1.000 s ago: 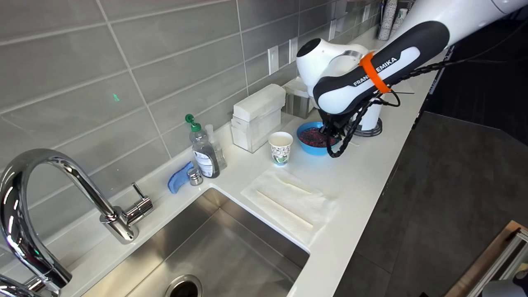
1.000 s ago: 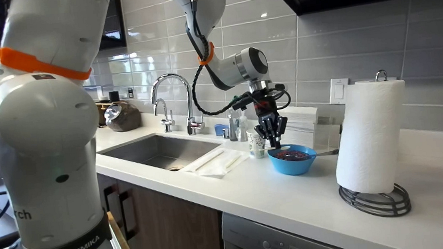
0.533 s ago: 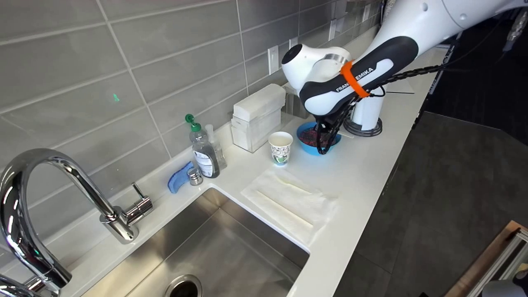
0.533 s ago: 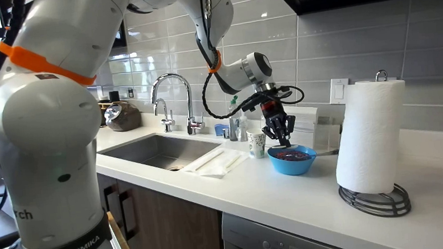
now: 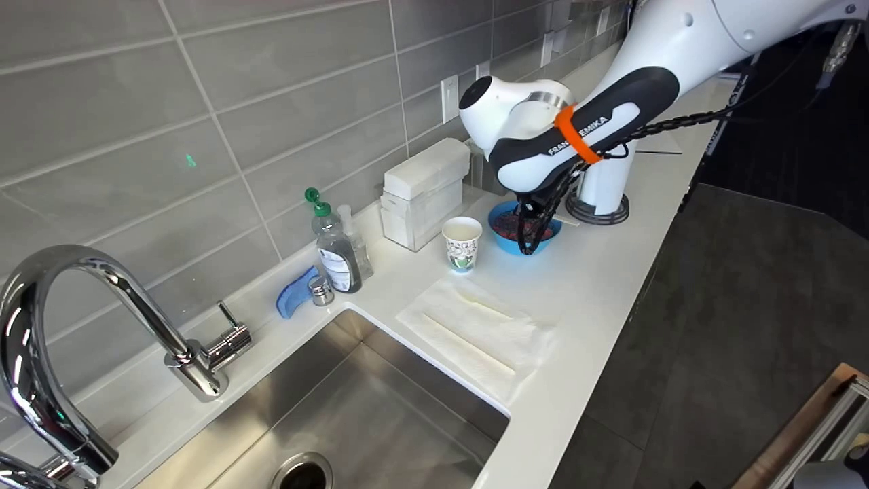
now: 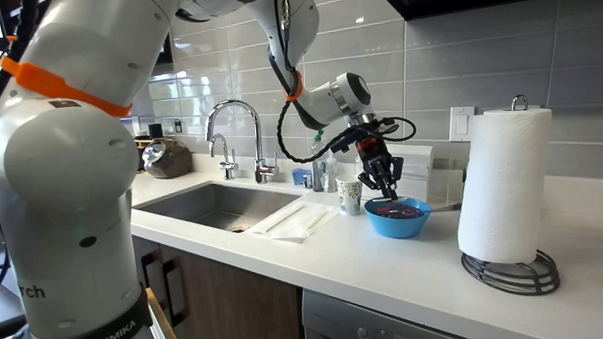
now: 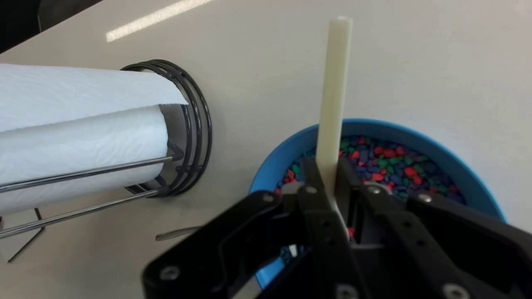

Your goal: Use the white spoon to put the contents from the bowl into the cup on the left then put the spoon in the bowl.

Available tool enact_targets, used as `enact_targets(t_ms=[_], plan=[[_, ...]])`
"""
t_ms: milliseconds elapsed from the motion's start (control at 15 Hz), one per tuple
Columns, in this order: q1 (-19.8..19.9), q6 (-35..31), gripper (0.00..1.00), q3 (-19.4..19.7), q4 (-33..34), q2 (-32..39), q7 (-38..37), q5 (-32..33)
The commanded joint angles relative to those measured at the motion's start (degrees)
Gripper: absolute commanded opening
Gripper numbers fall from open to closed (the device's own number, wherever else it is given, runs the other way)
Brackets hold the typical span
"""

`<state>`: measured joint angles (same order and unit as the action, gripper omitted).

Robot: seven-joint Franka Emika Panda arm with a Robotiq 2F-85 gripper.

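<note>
The white spoon [image 7: 334,87] is clamped between the fingertips of my gripper [image 7: 329,168]. Its pale handle sticks out past the rim of the bowl in the wrist view, while its scoop end is mostly hidden behind the fingers. Beneath the gripper is the blue bowl [image 6: 398,228], holding small red, green and dark blue pieces [image 7: 388,160]. In an exterior view the gripper [image 6: 391,196] points down just above the bowl's opening, tilted. The white printed cup [image 5: 461,244] stands upright beside the bowl, on the sink side. From these angles I cannot tell how full the cup is.
A metal utensil handle [image 6: 447,208] juts out over the bowl's edge. The paper-towel roll [image 6: 505,190] on its wire stand is nearby. White boxes [image 5: 424,197] stand along the wall. Two pale sticks lie on a paper towel [image 5: 434,305] by the sink [image 5: 380,421].
My gripper has shifted further over the bowl toward the wall, carrying the spoon, and has tilted. Most of that motion came in the earlier half second. Bowl and cup have stayed put.
</note>
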<state>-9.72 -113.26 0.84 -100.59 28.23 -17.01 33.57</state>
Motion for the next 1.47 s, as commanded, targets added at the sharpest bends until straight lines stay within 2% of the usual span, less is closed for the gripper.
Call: enact_targets(t_ms=[0,733,1067,1133,1400], plan=[[0.8,-0.3,0.04,-0.1,0.5,0.1,2.6,-2.0],[2.3,4.0,0.04,-0.3,10.1,6.9,19.6,-3.5],[1.6,12.0,0.04,-0.4,17.9,12.0,25.7,-3.2],[0.8,16.4,0.04,0.0,20.4,13.4,27.2,-2.1],[-0.5,25.0,0.04,-0.4,29.6,19.6,31.4,-1.4]])
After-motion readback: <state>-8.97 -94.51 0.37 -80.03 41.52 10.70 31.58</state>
